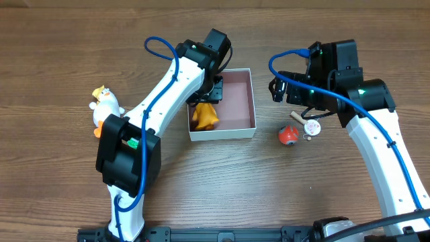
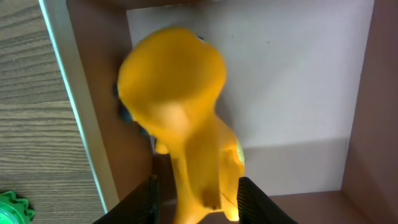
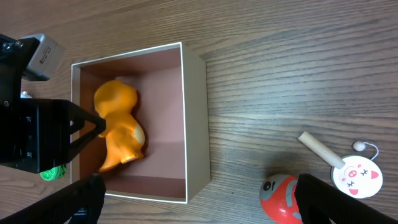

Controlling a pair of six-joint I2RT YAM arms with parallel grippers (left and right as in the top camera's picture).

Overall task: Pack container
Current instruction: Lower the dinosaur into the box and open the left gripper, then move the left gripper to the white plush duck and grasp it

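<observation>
**Orange toy dropping into the container, left pincer slack around it**

I use the container [image 1: 222, 133] as my landmark. It's a shallow square box, white outside and dull maroon-brown inside, sitting open-topped on the wood table, roughly between my two arms.

The left gripper [image 2: 198, 196] is dipped into the container's left half. Its jaws stand apart on either side of the orange toy [image 1: 203, 115]. In the left wrist view a sliver of the box shows between one finger and the toy, so I read it as not clamped. The toy is still dropping towards the container floor, hard by the left wall (it looks dinosaur-ish, and it's blurry up close). My guess is that it was released low so it settles rather than bounces out.

The right gripper [image 3: 199, 211] hovers to the container's right, jaws spread wide, nothing in them. I judge it's parked clear of the left arm and lined up for the loose pieces there.

Right of the container sit a red ball toy [image 1: 287, 136] and a pig-face rattle [image 1: 310, 126]. Well to its left is a white-and-orange duck figure [image 1: 105, 104].
</observation>
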